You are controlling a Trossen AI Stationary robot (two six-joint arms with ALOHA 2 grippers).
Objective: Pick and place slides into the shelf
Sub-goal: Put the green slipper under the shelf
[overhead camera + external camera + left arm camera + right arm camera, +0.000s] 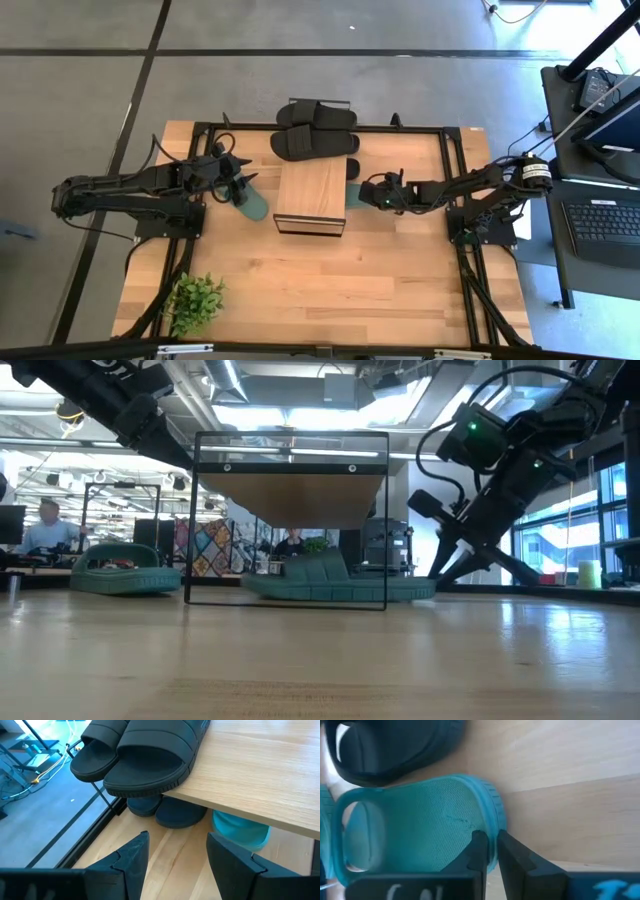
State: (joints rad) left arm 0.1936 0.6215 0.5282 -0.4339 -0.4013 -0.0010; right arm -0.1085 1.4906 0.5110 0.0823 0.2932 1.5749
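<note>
A green slide (420, 825) lies sole down on the table, partly under the shelf (312, 195) at its right side. My right gripper (491, 839) is shut on the slide's heel end. A second green slide (250, 202) lies flat on the table left of the shelf. My left gripper (177, 852) hangs open above it, touching nothing. Two black slides (145, 755) rest on the shelf's plank top, their ends overhanging its side edges. Two dark slides (167, 811) lie on the table below them. My right gripper pinches the green slide's heel rim (494, 857) between its two fingers, one finger (479, 851) over the footbed and the other outside the rim. The fingers slant down from the table's right side. The slide lies flat on the table (330, 585).
A small potted plant (195, 300) stands at the table's near left corner. The shelf's thin black frame (190, 520) stands upright in the table's middle. Bare wood lies between the shelf and the near edge (330, 290).
</note>
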